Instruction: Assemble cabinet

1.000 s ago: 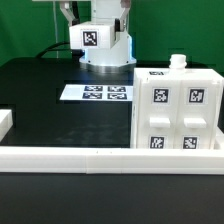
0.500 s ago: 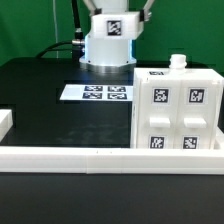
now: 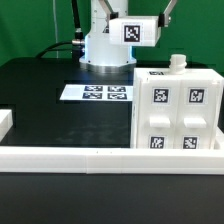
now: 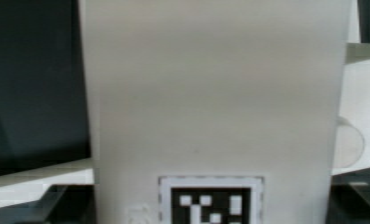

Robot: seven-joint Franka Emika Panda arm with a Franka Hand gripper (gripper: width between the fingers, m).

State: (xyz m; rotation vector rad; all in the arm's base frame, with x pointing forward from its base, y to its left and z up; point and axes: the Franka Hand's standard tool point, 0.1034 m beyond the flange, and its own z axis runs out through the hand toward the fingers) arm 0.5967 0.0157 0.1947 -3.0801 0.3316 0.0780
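Note:
The cabinet is a large white box standing on the black table at the exterior view's right. Two flat door panels with square tags cover its front, and a small white knob sticks up from its top. My gripper is high at the back, above and behind the cabinet. It is shut on a separate thick white block bearing a tag. In the wrist view this block fills the middle, with its tag at one end, and my fingertips show at both sides.
The marker board lies flat on the table in front of the arm's white base. A long white L-shaped border rail runs along the front and turns up at the exterior view's left.
My gripper has carried the tagged white block from above the arm's base toward the exterior view's right, nearer the cabinet.

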